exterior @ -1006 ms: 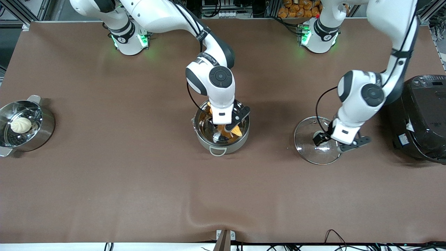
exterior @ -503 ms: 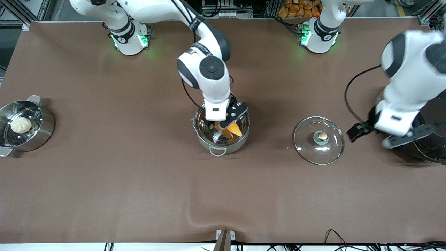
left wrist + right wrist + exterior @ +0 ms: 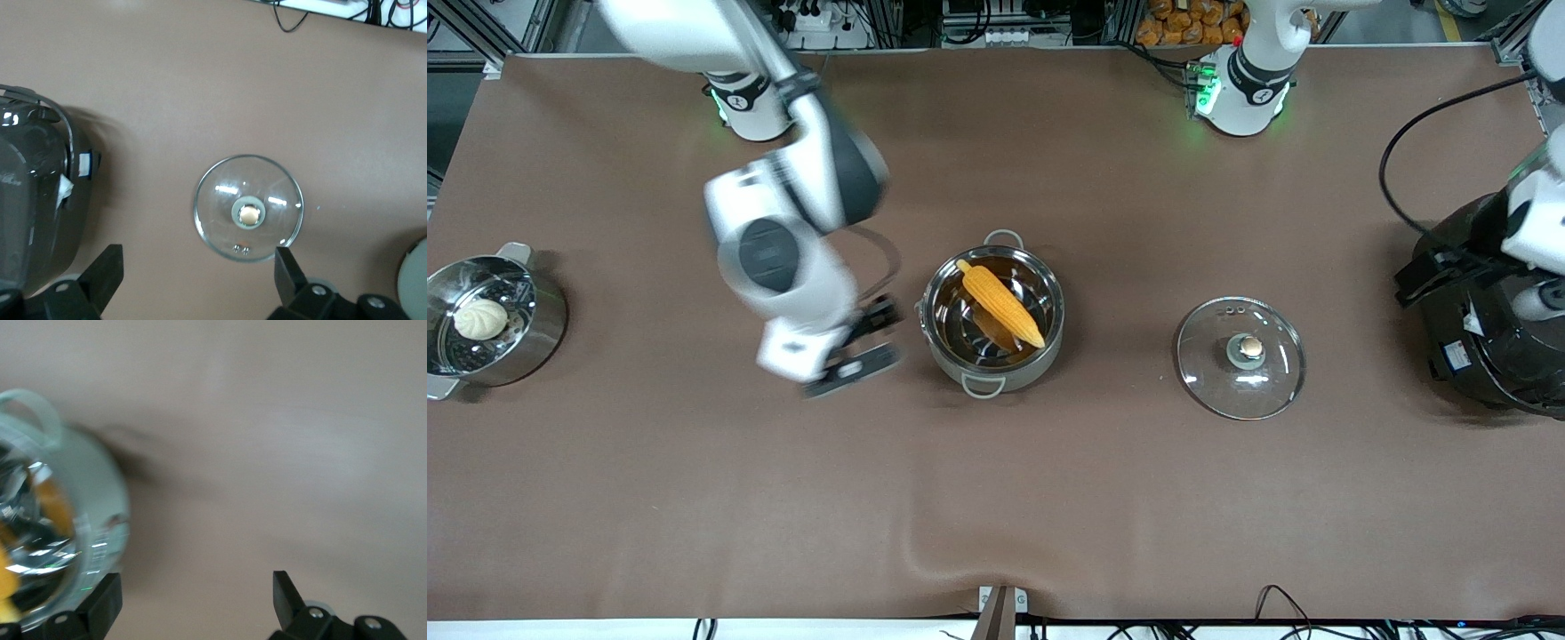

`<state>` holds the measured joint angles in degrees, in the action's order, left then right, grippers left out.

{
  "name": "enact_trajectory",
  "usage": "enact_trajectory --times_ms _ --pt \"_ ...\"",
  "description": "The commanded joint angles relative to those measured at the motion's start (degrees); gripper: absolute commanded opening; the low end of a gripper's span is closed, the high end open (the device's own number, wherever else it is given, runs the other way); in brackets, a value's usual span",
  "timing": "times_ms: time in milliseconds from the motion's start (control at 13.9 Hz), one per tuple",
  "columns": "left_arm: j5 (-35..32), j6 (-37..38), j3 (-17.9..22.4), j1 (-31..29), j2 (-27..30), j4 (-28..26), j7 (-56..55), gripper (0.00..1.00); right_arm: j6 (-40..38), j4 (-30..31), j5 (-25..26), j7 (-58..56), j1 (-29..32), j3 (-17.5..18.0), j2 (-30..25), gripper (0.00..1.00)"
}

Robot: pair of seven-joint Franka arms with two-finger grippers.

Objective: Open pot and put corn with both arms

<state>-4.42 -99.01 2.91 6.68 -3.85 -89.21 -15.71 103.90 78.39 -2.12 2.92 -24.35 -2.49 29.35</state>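
The shiny steel pot stands uncovered at the table's middle, with the yellow-orange corn lying slantwise inside it. Its glass lid with a tan knob lies flat on the cloth beside the pot, toward the left arm's end. My right gripper is open and empty, above the cloth beside the pot on the right arm's side. The right wrist view shows the pot and the corn beside the open right gripper. My left gripper is open and empty, over the rice cooker's edge. The left wrist view shows the lid past the open left gripper.
A big black rice cooker stands at the left arm's end, also in the left wrist view. A steel steamer pot with a white bun stands at the right arm's end. The brown cloth has a wrinkle near the front edge.
My right gripper let go of the corn in the pot and swung out toward the right arm's end. My left gripper left the lid on the table and rose toward the rice cooker.
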Motion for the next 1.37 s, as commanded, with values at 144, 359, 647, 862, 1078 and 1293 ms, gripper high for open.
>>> enact_trajectory --times_ms 144,359,647,862,1078,1293 --pt "1.5 4.3 -1.8 -3.3 1.0 1.8 3.7 1.0 -0.6 3.9 2.5 0.9 9.7 -0.6 -7.3 1.0" --pt "1.6 4.8 -3.2 -5.1 2.0 1.4 5.0 1.0 -0.9 9.9 4.6 0.7 14.7 -0.8 -16.0 1.0" --pt "2.8 6.1 -5.8 -8.3 2.7 1.8 6.6 1.0 -9.5 13.6 5.4 0.9 22.6 4.7 -27.9 1.0" --pt "3.7 6.9 -5.9 -9.2 2.8 2.0 8.3 1.0 -14.2 13.5 5.3 0.9 24.1 6.4 -31.6 1.0" --pt "3.7 8.1 -5.6 -8.8 3.4 1.7 8.8 1.0 -14.3 13.0 4.4 0.9 26.4 7.5 -31.6 1.0" --pt "3.7 8.6 -5.8 -8.7 3.5 1.6 8.1 1.0 -17.4 12.6 1.2 0.4 28.2 7.6 -32.4 1.0"
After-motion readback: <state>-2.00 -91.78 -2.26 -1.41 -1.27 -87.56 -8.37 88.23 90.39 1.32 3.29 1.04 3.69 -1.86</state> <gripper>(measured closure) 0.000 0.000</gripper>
